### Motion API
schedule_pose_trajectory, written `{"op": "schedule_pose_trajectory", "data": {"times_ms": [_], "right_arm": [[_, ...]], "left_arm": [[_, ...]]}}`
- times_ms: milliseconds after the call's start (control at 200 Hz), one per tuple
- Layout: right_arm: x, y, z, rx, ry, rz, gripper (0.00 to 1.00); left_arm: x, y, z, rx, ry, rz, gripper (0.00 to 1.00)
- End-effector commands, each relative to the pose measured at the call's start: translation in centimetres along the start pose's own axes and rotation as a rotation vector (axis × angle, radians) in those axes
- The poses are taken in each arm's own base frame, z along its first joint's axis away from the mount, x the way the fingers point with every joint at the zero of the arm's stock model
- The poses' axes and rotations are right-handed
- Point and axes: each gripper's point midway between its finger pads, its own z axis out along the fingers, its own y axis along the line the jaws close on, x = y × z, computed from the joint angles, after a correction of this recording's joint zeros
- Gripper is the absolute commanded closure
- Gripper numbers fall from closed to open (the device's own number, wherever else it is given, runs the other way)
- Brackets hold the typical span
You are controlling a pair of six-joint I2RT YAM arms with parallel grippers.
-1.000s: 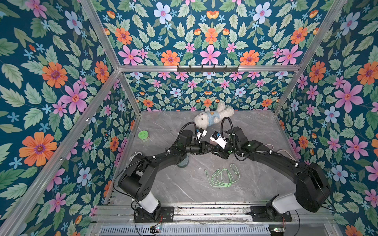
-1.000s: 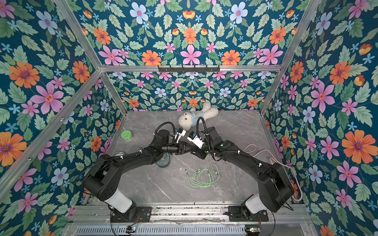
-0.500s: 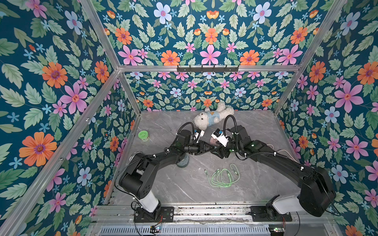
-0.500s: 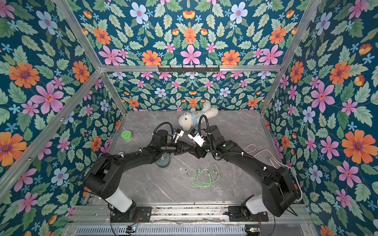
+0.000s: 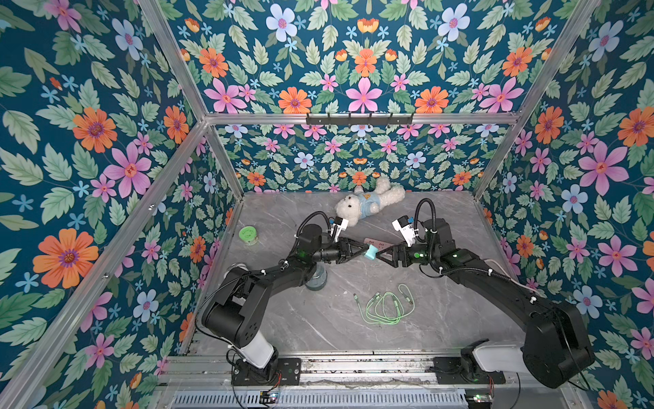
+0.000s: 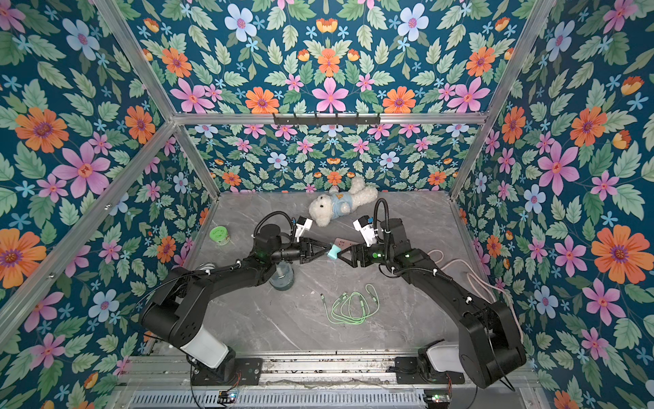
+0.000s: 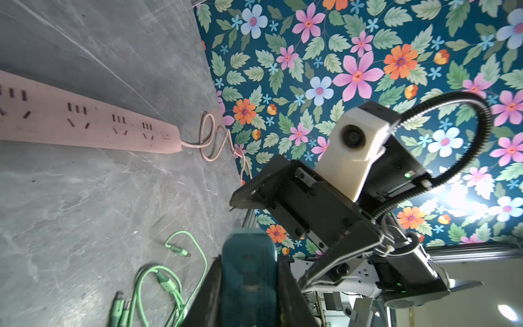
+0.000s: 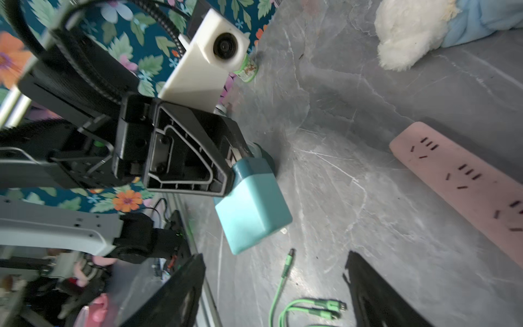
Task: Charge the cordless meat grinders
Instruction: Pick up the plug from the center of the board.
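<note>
The cordless meat grinder (image 5: 316, 279), a squat cylinder with a translucent grey-blue dome, stands on the table half hidden under my left forearm; it shows in both top views (image 6: 282, 278). My left gripper (image 5: 366, 250) is shut on a teal adapter block (image 5: 371, 252) held above the table; the left wrist view shows the block (image 7: 249, 277) wedged between the jaws. My right gripper (image 5: 379, 255) faces it from the right, open, with a small gap to the block (image 8: 252, 203) and nothing between its fingers (image 8: 376, 294).
A pink power strip (image 7: 85, 121) lies behind the grippers, its cord running to the right wall. A coiled green cable (image 5: 387, 304) lies in front. A white teddy bear (image 5: 368, 203) is at the back and a green-lidded jar (image 5: 248, 235) at the left.
My right gripper has opened, let go of the teal block and drawn back a little to the right. My left gripper has kept hold of the block.
</note>
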Motion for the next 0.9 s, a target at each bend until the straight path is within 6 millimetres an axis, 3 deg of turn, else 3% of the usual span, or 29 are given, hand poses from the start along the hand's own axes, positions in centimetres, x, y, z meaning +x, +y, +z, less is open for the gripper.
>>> {"op": "schedule_pose_trajectory", "data": {"times_ms": [0, 325, 670, 735, 800, 895], "right_arm": [[-2.2, 2.3, 0.0, -0.159, -0.066, 0.102, 0.19], [-3.7, 3.3, 0.6, -0.285, -0.104, 0.165, 0.35], [-4.9, 4.7, 0.5, -0.377, -0.109, 0.194, 0.77], [-4.8, 4.3, 0.6, -0.334, -0.102, 0.206, 0.86], [-4.5, 3.2, 0.6, -0.239, -0.089, 0.233, 0.9], [-3.7, 0.7, 0.5, -0.057, -0.067, 0.284, 0.95]], "left_arm": [[-0.8, -3.2, -0.3, 0.125, -0.024, 0.039, 0.77], [-1.1, -4.1, -0.6, 0.177, -0.053, 0.027, 0.77], [-1.5, -4.5, -0.6, 0.214, -0.071, 0.026, 0.73], [-1.4, -3.9, -0.5, 0.185, -0.065, 0.032, 0.67], [-1.3, -2.6, -0.4, 0.11, -0.056, 0.034, 0.49], [-1.3, -0.3, -0.6, -0.059, -0.042, 0.083, 0.3]]}}
